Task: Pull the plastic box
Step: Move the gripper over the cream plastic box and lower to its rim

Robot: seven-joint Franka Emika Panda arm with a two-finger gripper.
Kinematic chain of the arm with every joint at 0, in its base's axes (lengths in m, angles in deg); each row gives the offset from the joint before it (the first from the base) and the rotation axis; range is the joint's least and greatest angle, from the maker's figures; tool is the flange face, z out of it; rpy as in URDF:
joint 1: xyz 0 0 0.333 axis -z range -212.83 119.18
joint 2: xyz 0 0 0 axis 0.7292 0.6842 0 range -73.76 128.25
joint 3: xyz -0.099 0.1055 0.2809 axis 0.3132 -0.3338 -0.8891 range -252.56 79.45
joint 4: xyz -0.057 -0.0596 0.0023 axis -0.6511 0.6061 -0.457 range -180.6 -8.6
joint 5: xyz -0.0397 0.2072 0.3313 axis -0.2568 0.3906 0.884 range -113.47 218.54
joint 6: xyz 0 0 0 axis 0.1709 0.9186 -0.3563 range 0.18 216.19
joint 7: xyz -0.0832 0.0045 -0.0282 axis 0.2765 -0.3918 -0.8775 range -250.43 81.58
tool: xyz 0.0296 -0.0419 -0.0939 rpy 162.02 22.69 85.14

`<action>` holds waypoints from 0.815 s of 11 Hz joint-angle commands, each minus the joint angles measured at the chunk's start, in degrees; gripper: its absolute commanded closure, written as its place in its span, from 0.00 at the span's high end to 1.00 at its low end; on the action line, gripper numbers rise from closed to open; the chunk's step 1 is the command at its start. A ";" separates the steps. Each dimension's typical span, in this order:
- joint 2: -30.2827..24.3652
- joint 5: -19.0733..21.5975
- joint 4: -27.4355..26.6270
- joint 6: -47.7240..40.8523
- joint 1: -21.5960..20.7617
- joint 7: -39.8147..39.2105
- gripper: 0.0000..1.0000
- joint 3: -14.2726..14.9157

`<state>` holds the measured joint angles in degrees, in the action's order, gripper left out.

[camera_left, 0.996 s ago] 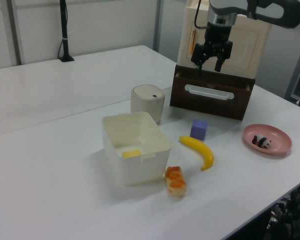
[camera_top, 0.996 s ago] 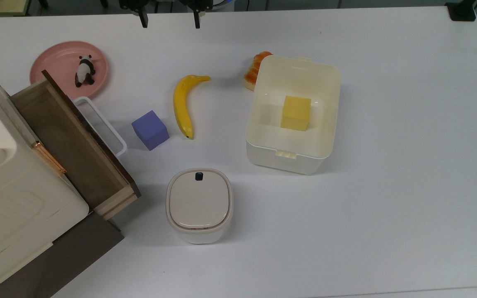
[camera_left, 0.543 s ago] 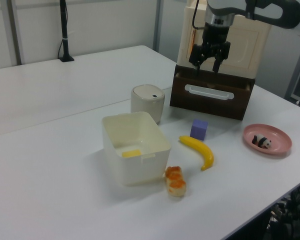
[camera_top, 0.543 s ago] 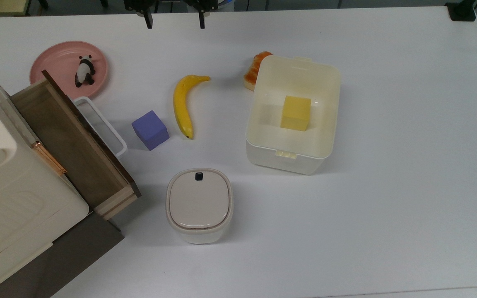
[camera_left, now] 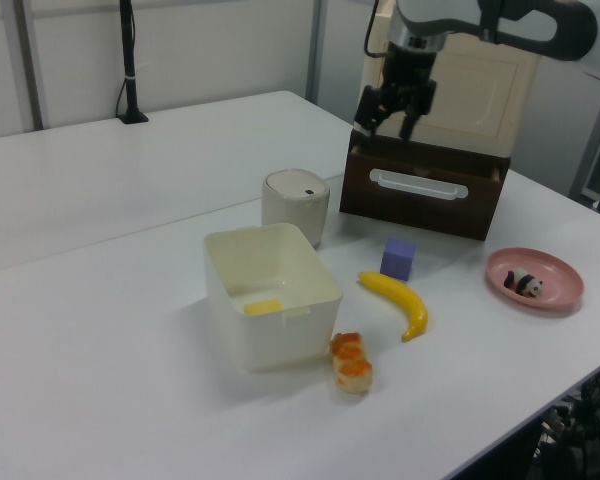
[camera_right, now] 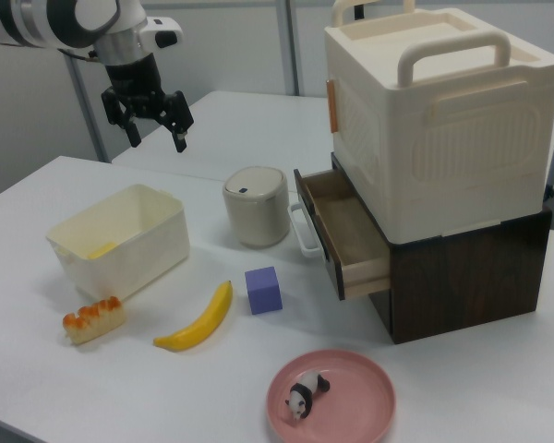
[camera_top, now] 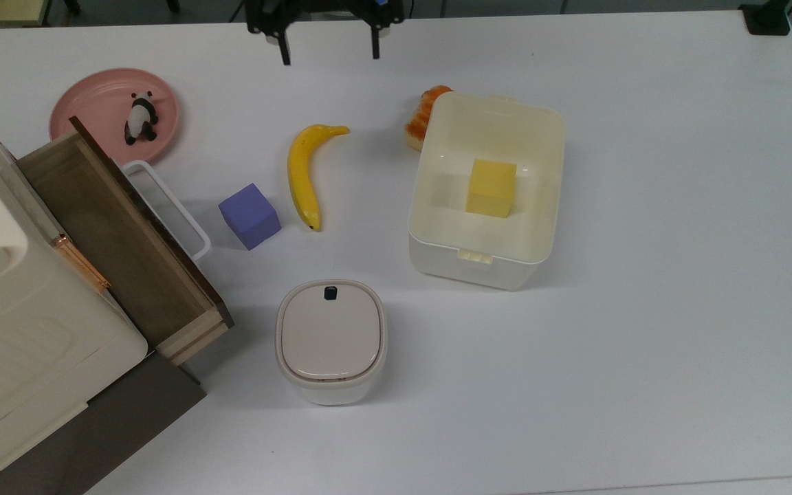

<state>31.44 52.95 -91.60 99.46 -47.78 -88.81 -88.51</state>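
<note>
The plastic box (camera_top: 468, 268) is a lidless cream-white tub at the table's middle, with a yellow block (camera_top: 491, 188) lying inside it. It also appears in the left view (camera_left: 280, 345) and the right view (camera_right: 120, 254). My gripper (camera_top: 331, 55) hangs open and empty high above the table's far edge, to the top view's left of the box and well apart from it. In the left view the gripper (camera_left: 385, 125) hovers in front of the cabinet, and in the right view the gripper (camera_right: 157, 138) sits above and behind the box.
A banana (camera_top: 302, 175), a purple cube (camera_top: 249, 216) and a lidded beige bin (camera_top: 331, 340) lie at the top view's left of the box. A bread piece (camera_top: 420, 117) touches the box's far corner. A pink plate (camera_top: 73, 103) holds a panda (camera_top: 140, 118). An open wooden drawer (camera_top: 114, 234) juts from the cabinet.
The gripper has moved toward the top view's right and slightly nearer the table's middle, staying open. The box and the other objects have not moved.
</note>
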 commanded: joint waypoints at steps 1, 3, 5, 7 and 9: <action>0.72 0.81 -0.80 3.50 -0.54 -12.88 1.00 -0.86; 1.07 0.72 -1.32 3.50 -2.03 -25.87 1.00 -1.21; 2.04 0.72 -1.59 3.41 -2.82 -36.88 1.00 -2.34; 3.27 0.29 -1.59 3.41 -3.09 -42.87 1.00 -4.28; 4.32 -1.21 -2.11 3.41 -4.40 -45.79 1.00 -6.04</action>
<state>35.39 52.86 -92.13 101.80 -50.64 -130.00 -93.28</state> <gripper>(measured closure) 0.000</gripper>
